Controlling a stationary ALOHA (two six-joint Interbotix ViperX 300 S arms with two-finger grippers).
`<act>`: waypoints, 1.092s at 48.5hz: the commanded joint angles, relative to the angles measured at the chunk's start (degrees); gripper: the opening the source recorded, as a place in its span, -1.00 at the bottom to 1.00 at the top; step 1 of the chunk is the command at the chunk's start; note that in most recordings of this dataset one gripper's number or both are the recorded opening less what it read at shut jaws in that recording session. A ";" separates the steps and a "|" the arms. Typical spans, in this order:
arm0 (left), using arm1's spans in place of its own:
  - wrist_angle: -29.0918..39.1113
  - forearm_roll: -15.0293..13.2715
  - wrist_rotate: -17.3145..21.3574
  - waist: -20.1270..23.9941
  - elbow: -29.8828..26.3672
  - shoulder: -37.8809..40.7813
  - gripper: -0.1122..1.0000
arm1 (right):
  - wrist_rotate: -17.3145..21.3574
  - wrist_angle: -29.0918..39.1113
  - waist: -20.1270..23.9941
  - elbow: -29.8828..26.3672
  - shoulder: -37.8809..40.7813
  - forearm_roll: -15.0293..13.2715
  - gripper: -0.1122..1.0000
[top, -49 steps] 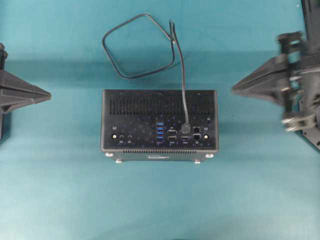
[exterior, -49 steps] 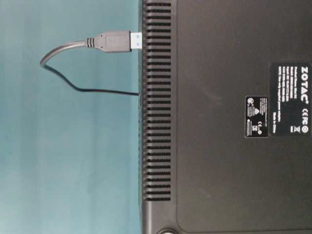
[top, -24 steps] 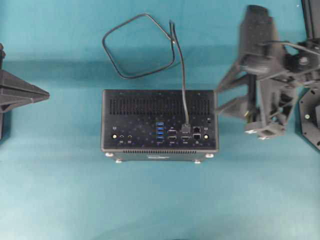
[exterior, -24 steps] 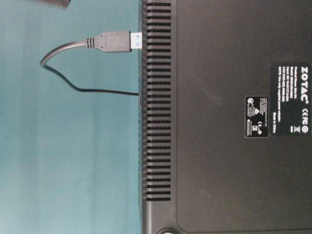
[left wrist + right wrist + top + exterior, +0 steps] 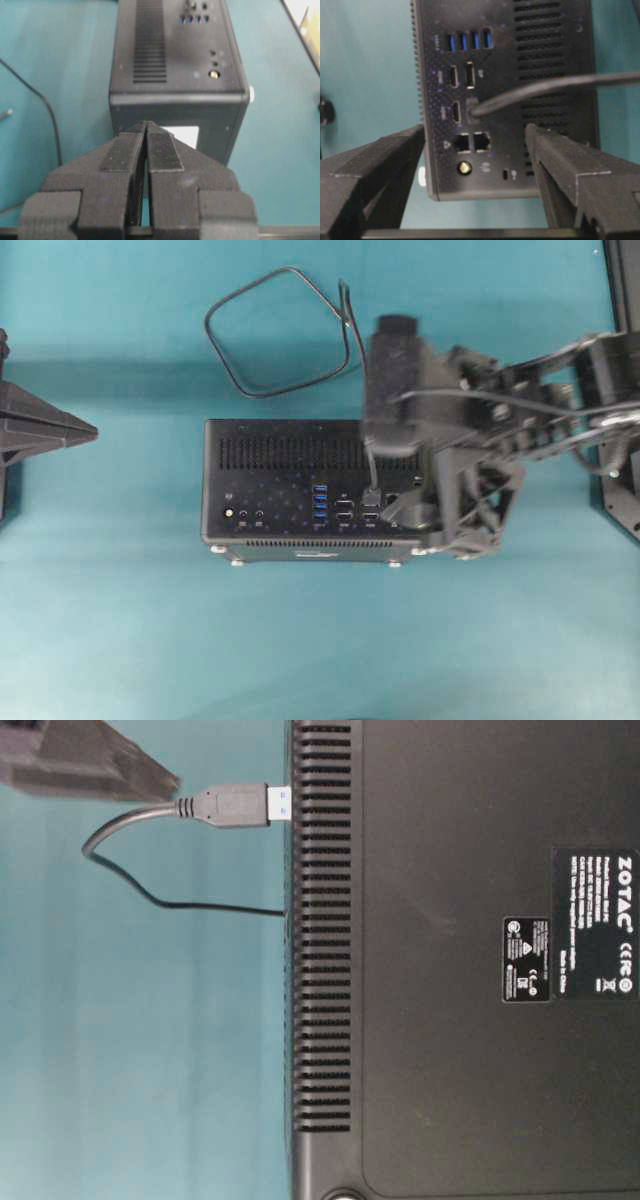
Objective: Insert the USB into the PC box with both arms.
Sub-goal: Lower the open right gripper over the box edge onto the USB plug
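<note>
- The USB (image 5: 371, 498) plug sits on the port face of the PC box (image 5: 270, 490), beside the row of blue sockets, its thin cable running back over the vent slots to a loose loop on the teal counter (image 5: 120, 640); whether the plug is already seated in a port cannot be told
- A likely hazard: the cable crosses the space between the jaws, so a descent could snag or drag it and tug the plug askew; a push could also slide the box, which nothing braces
- Right gripper (image 5: 475, 145) hangs over the port end, jaws spread wide and empty, either side of the plug but touching nothing
- Left gripper (image 5: 146, 131), clenched on nothing, hovers well apart at the box's far end
</note>
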 commanded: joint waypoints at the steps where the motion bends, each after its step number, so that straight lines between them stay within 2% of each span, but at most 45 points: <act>1: 0.00 0.18 -0.09 0.09 -1.67 0.26 -0.80 | 0.18 0.18 0.18 -1.76 0.35 -0.09 0.71; 16: 0.18 0.18 -0.18 0.18 -1.49 0.18 -0.80 | -0.70 -0.44 0.18 -1.41 2.29 -0.70 0.70; 28: 0.18 0.18 -0.26 0.09 -1.76 0.18 -0.80 | -1.85 -0.53 0.18 -0.97 2.99 -1.05 0.54; 41: 0.09 0.18 -0.53 0.09 -1.76 0.35 -0.80 | -1.93 -0.53 0.09 -0.44 3.34 -1.05 0.49; 48: 0.09 0.18 -0.53 0.09 -1.76 0.26 -0.80 | -1.93 -0.62 0.09 -0.35 3.34 -1.05 0.37; 53: 0.00 0.18 -0.53 0.09 -1.76 0.26 -0.80 | -1.85 -0.97 0.09 -0.35 3.34 -1.05 0.21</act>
